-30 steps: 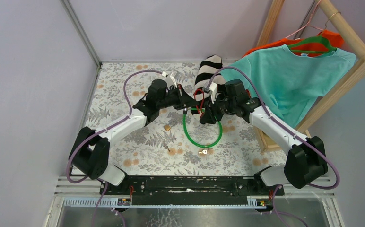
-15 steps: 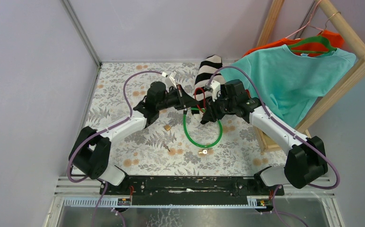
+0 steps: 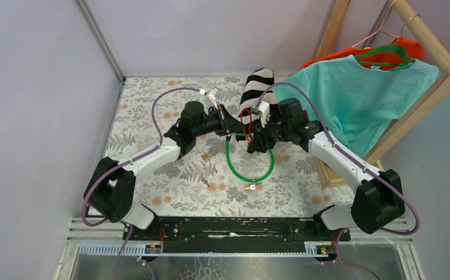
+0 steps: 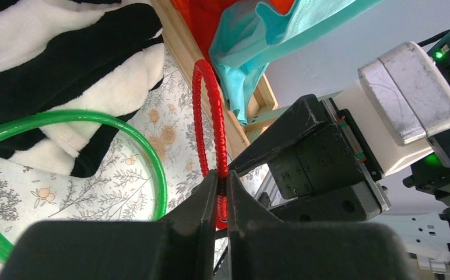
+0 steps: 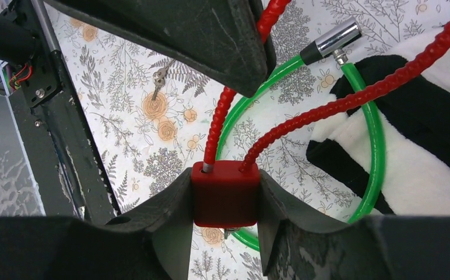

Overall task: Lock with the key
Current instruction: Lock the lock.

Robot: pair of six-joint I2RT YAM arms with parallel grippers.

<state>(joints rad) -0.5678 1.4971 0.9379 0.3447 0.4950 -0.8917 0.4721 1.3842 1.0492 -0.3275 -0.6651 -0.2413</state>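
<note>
The lock body [image 5: 225, 201] is held between the fingers of the right gripper [image 3: 253, 139], above the middle of the surface [image 3: 135, 116]. Its cable [image 4: 210, 105] is pinched by the left gripper [image 3: 231, 125], just left of the lock body. Beneath both grippers a loose cable loop [image 3: 233, 166] is laid flat on the surface, its far part passing over a plush toy [image 3: 257, 84] set at the far edge. A key [image 3: 210, 186] is found left of the loop's near side, and a small block [image 3: 207, 157] lies farther back. A clothes rack [image 3: 331, 29] is placed at the right, with garments [image 3: 351, 99] hung over the far right corner.
</note>
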